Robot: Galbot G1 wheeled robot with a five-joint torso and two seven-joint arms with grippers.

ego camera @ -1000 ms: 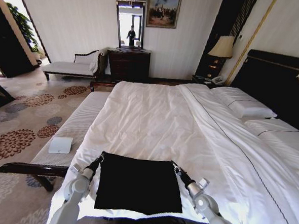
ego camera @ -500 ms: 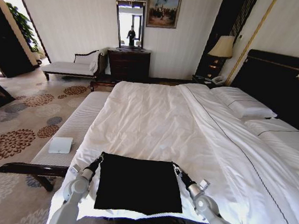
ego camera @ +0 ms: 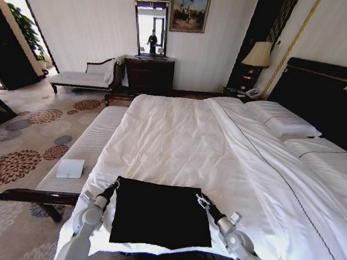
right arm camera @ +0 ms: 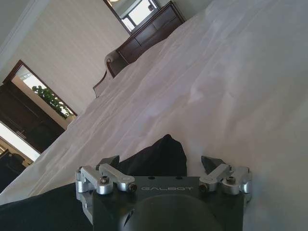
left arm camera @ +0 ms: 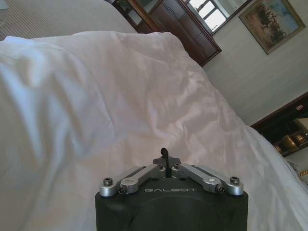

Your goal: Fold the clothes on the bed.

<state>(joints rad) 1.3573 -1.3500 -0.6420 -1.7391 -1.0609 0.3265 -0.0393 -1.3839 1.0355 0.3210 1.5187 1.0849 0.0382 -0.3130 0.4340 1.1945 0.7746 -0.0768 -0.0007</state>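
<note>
White bed (ego camera: 179, 136): left pincer (ego camera: 116, 185) clenched, right pincer (ego camera: 200, 199) released, T-shirt (ego camera: 159, 211) lettering hidden.

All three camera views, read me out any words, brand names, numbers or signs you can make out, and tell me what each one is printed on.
"GALBOT", pale letters on the black housing behind the left gripper.
"GALBOT", the same mark on the black housing behind the right gripper.
The black soft-fabric T-shirt on the white-duveted bed: no lettering visible as it lies.
The gilt-framed painting on the far wall: nothing readable.
</note>
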